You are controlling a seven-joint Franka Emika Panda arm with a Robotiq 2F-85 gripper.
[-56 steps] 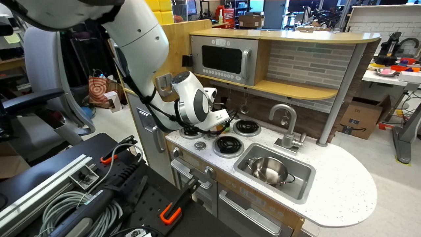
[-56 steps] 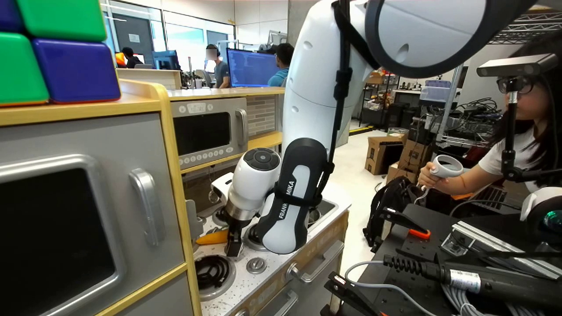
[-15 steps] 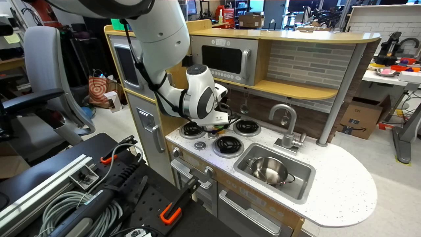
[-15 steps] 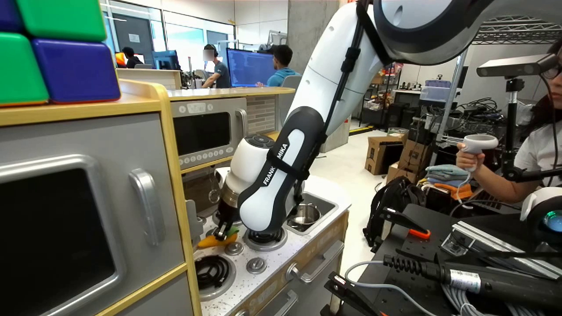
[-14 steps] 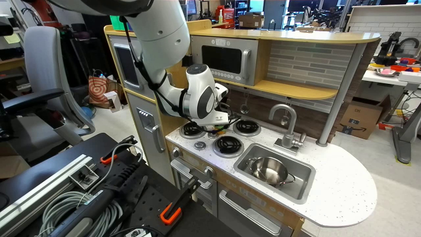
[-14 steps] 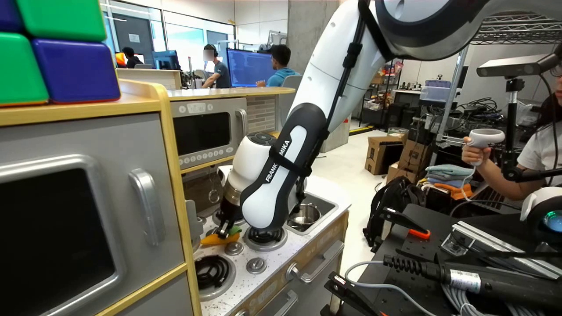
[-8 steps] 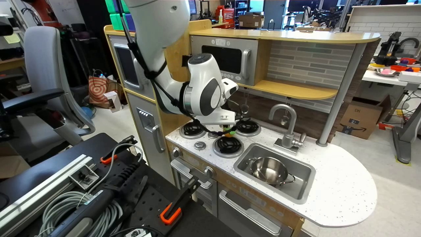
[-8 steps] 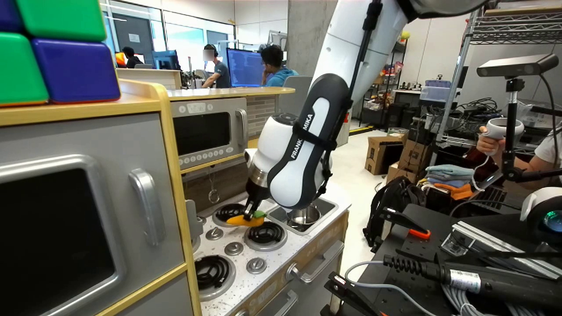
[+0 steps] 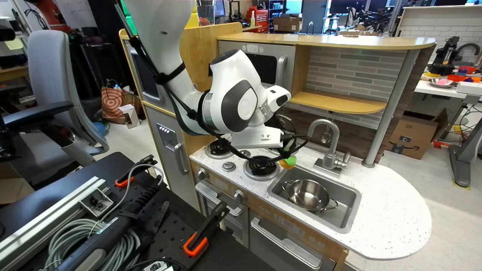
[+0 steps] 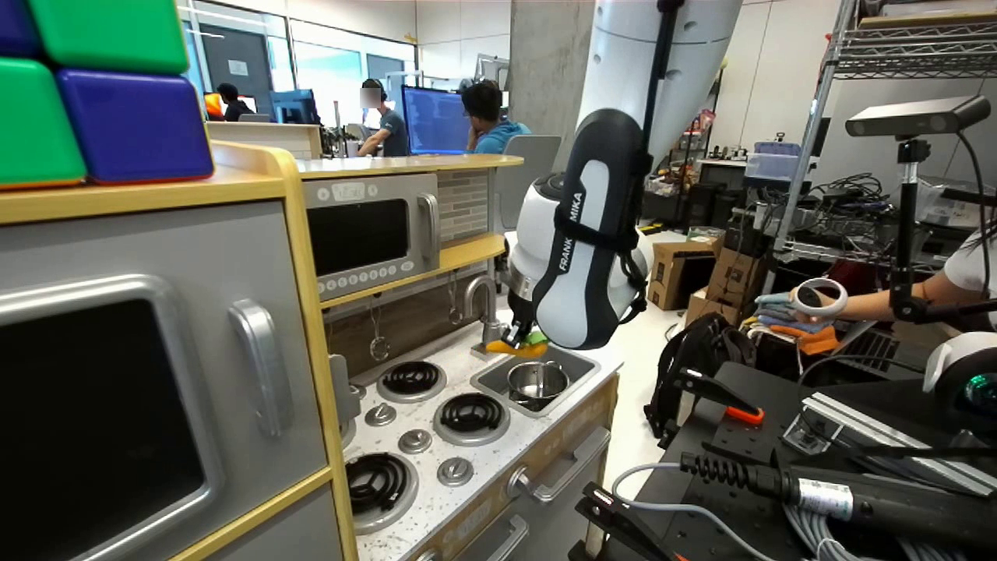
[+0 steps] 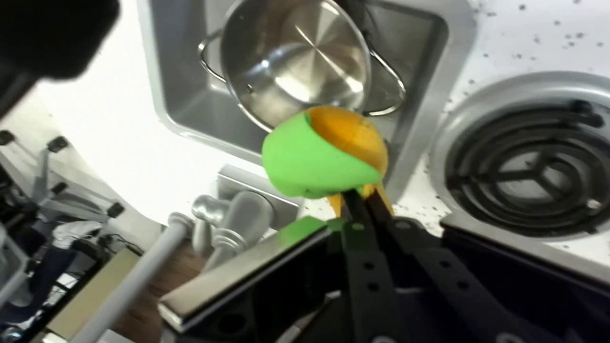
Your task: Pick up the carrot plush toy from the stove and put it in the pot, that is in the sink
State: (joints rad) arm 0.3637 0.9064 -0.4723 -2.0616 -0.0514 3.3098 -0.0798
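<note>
The carrot plush toy (image 10: 518, 349), orange with a green leafy top, hangs in the air by the sink's (image 9: 354, 211) stove-side edge, short of being over the middle of the pot. My gripper (image 11: 364, 196) is shut on it; its fingertips go out of sight behind the green top (image 11: 314, 159) in the wrist view. The shiny steel pot (image 9: 308, 194) stands upright in the sink, its inside (image 11: 293, 62) visible and bare. On the stove (image 10: 424, 483) nothing lies on the burners in view. In an exterior view the arm and cables partly cover the toy (image 9: 288, 162).
A grey faucet (image 9: 331, 141) rises behind the sink, close to the toy and gripper. Above the counter juts a yellow shelf (image 9: 339, 104) beside the toy microwave (image 10: 362, 230). The pot's loop handles (image 11: 388, 76) stick out toward the sink walls.
My gripper has lifted the carrot off the stove and carried it across the burners to the sink's edge. The pot has stayed where it was.
</note>
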